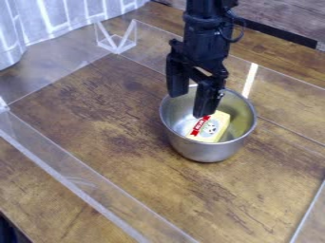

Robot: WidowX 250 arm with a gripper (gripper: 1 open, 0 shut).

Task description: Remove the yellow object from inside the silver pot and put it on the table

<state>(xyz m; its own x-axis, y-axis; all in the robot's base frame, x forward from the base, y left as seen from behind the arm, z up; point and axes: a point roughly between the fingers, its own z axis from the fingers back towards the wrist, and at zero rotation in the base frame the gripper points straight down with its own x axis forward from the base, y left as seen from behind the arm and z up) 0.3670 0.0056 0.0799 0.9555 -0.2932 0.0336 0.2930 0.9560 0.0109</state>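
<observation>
One yellow block (215,124) lies tilted inside the pot (207,121), label up, toward its far-right wall. Gripper (193,95) hangs over the pot's far-left part, pointing down, jaws wide and holding nothing. Best bet: shift over the block, straddle its narrow sides, drop low without hitting the rim, close, then lift clear to bare table (102,123).

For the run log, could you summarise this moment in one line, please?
end effector: open, over silver pot | yellow object: inside pot, ungrasped | table: placement pending
</observation>
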